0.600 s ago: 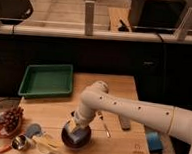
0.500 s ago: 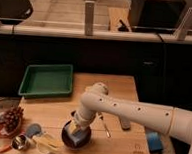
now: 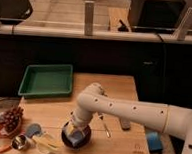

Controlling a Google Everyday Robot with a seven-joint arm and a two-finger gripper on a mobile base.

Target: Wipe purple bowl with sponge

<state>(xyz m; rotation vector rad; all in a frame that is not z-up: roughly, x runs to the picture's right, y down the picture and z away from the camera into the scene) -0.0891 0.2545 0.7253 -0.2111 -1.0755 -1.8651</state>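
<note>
The sponge is gripped by the pincer inside the purple bowl, at the surface's 6 o'clock. Wiping is judged underway, with more left.

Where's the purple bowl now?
In the camera view the purple bowl sits front and left-of-centre on the table, between a pale yellow item and a utensil; the hand is down in it, over the sponge.

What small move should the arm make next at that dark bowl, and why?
Probably slide the sponge a short way around the inside of the purple bowl. The gripper is down over the bowl, with the blue and yellow sponge at its tip inside it, so it looks placed to wipe.
</note>
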